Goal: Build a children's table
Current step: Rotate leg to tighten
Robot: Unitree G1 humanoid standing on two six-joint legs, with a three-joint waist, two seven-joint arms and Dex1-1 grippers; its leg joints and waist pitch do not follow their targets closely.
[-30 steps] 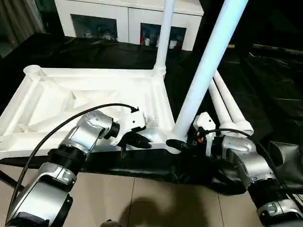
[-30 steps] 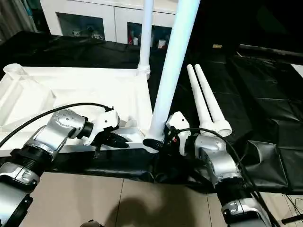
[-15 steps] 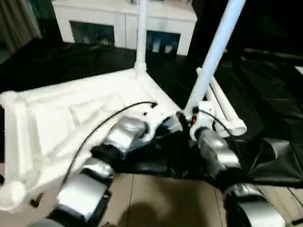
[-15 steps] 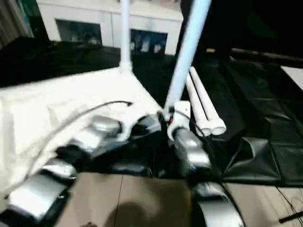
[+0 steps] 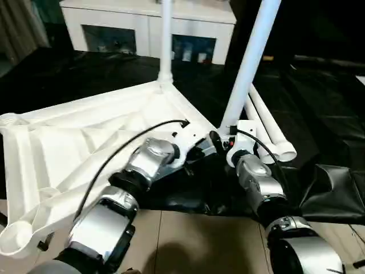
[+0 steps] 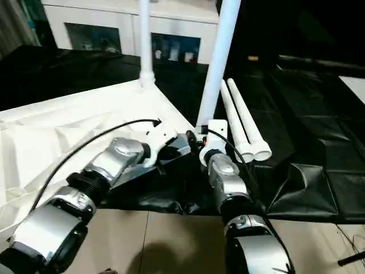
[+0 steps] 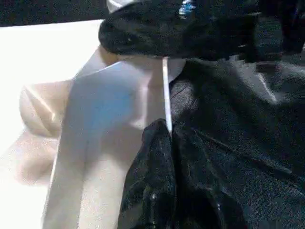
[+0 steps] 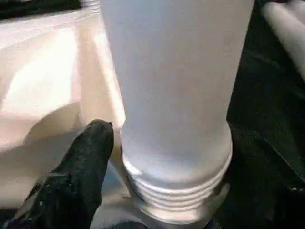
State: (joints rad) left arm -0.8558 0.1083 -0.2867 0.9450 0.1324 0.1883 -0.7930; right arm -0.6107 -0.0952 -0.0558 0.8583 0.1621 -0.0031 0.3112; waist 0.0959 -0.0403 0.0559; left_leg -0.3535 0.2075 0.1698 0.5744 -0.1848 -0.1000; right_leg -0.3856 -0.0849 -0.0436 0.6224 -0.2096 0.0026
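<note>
Cabinet (image 5: 149, 25) behind table (image 5: 68, 142); left gripper (image 5: 201, 152) clenched, right gripper (image 5: 219, 140) unclear.

The place reads as a robot test room or lab set up indoors rather than a lived-in home. A work table (image 5: 319, 108) draped in crinkled black sheeting (image 6: 319, 188) fills most of the scene, its cover hanging loose over the near edge. Beyond it, against the far wall, stands a white cabinet (image 5: 148, 28) with glass doors, small colourful items visible behind the panes. A grey curtain (image 5: 23, 23) hangs at the far left. The floor (image 5: 188, 240) near the robot is pale tile or laminate with visible seams.
</note>
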